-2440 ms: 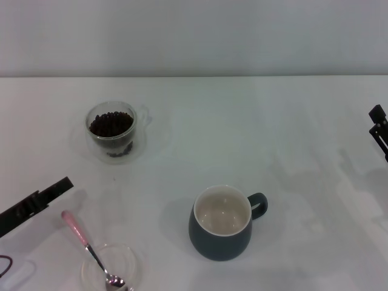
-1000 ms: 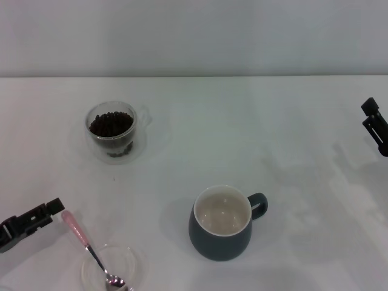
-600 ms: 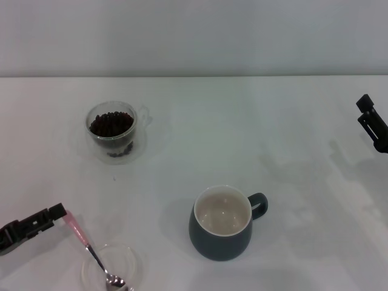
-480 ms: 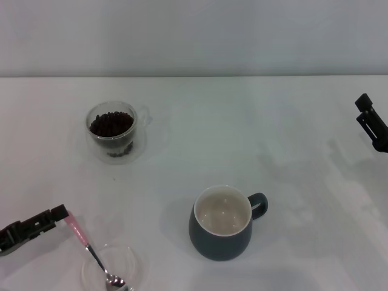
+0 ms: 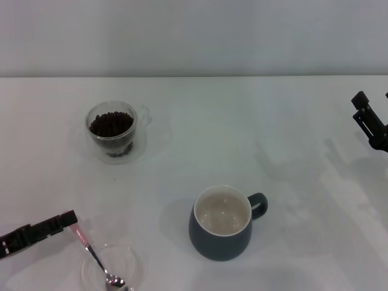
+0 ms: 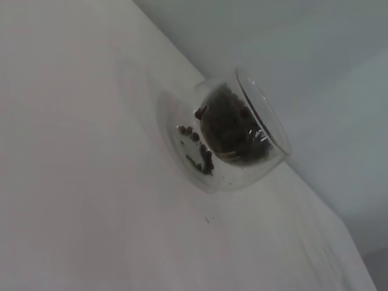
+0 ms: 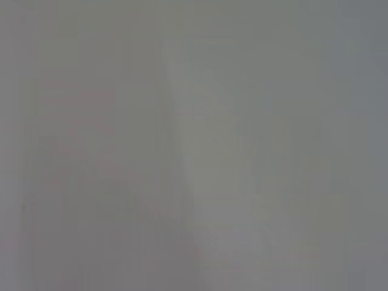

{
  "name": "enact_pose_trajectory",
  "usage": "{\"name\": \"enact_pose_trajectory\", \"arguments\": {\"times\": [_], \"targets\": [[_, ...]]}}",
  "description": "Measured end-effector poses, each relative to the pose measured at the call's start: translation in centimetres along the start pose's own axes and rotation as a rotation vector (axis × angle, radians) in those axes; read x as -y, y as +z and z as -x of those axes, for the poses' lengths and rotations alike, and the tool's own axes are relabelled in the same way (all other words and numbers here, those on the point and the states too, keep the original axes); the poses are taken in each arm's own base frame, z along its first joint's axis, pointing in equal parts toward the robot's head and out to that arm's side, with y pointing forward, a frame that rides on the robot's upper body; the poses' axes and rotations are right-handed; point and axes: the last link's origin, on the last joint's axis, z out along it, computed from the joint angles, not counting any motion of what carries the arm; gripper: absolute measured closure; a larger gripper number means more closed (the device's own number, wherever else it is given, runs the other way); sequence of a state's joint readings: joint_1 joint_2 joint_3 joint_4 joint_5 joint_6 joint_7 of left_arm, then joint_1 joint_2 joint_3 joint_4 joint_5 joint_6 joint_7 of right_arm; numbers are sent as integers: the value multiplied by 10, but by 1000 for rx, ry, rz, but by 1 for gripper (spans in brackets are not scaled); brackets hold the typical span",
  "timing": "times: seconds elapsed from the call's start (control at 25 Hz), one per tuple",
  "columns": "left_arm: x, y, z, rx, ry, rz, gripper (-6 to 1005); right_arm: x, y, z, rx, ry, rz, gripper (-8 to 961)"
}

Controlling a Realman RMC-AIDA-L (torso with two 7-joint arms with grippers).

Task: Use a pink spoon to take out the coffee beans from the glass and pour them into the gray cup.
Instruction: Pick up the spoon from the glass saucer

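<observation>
Seen in the head view only: rounded dark slate-gray mug with cream-white inside (image 5: 222, 225) at lower centre of the white worktop (image 5: 242, 133), empty, loop handle toward frame right; slim teaspoon with pale pink handle end and silver shaft (image 5: 92, 257) at lower left, bowl resting in a shallow clear round dish (image 5: 113, 268), pink end touching or just under the tip of the black left gripper (image 5: 60, 222). Cannot tell whether the left fingers are apart or together. Small clear round glass cup (image 5: 111, 130) at upper left, holding tiny dark brown coffee beans (image 5: 111, 124); left wrist view gives that glass (image 6: 233, 133) close up and tilted, beans (image 6: 227, 124) visible through the wall. Black right gripper (image 5: 370, 124) at the right edge, well apart from everything, fingers' state not discernible; right wrist view nothing but blank pale surface. Compared with half a second earlier: left gripper lower in the frame and covering more of the pink end; right gripper slightly further in.
</observation>
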State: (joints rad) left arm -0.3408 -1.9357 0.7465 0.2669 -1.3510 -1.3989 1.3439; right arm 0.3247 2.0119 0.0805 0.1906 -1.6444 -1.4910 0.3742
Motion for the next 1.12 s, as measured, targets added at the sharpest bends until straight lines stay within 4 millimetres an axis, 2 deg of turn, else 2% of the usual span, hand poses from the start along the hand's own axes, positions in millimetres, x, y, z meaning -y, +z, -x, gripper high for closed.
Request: {"name": "enact_pose_trajectory", "arguments": {"times": [0.36, 0.76, 1.12], "targets": [[0, 1, -2, 4, 5, -1, 221, 0, 1, 1, 7, 6, -9, 139], [-2, 4, -3, 24, 14, 2, 683, -1, 1, 0, 7, 13, -8, 140], [-3, 7, -5, 25, 28, 3, 693, -1, 1, 0, 7, 13, -8, 140]]}}
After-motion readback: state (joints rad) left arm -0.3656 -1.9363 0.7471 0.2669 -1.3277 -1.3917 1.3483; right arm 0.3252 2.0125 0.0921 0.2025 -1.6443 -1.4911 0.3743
